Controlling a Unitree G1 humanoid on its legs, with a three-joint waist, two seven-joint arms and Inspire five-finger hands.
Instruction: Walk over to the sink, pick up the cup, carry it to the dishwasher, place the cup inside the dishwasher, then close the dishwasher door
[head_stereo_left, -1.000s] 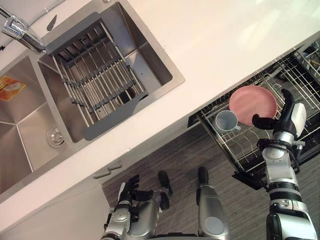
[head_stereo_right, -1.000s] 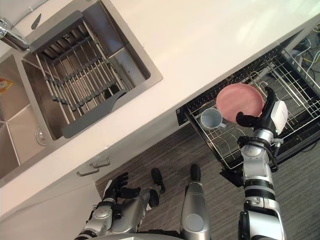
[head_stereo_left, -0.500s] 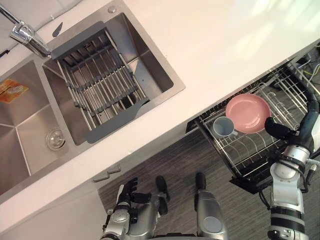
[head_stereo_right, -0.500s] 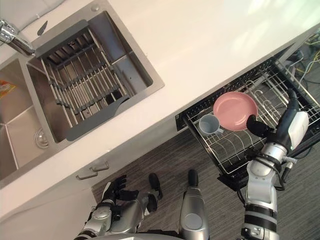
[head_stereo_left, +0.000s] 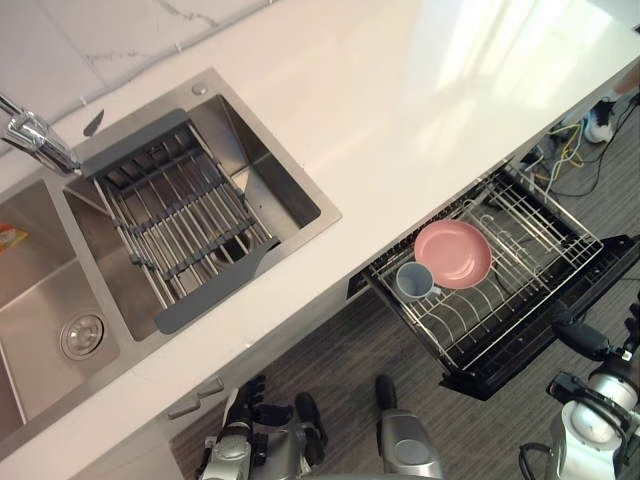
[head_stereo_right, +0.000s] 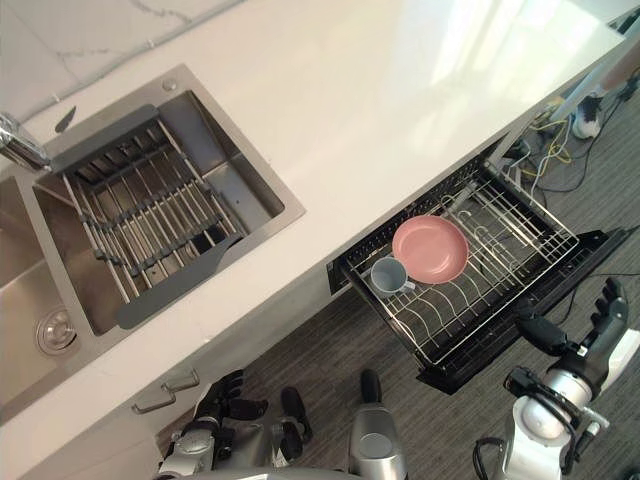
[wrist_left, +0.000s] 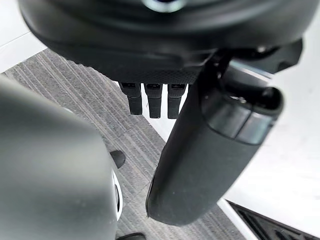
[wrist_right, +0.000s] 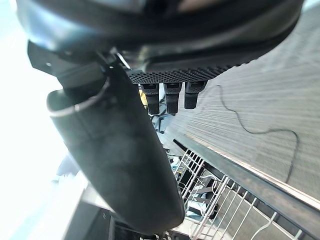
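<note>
The grey-blue cup (head_stereo_left: 412, 281) stands in the pulled-out wire rack (head_stereo_left: 520, 290) of the dishwasher, beside a pink plate (head_stereo_left: 453, 254). The dark dishwasher door (head_stereo_right: 500, 355) hangs open beneath the rack. My right hand (head_stereo_right: 605, 335) is low at the right, off the door's outer edge, open and holding nothing; the right wrist view has its straight fingers (wrist_right: 170, 97) over the floor and cables. My left hand (head_stereo_left: 245, 400) hangs open low at the left by the cabinet front, its fingers (wrist_left: 152, 102) straight over the floor.
A steel double sink (head_stereo_left: 290, 190) with a grey drying rack (head_stereo_left: 180, 220) and a faucet (head_stereo_left: 40, 145) is set in the white counter (head_stereo_left: 420, 90). Cabinet handles (head_stereo_left: 195, 398) lie below it. Cables (head_stereo_left: 560, 150) and a person's shoe (head_stereo_left: 603, 125) are on the floor beyond the dishwasher.
My right hand has drawn back from the plate and rack, up and to the right, past the door's edge. The cup stays in the rack. The camera view has shifted.
</note>
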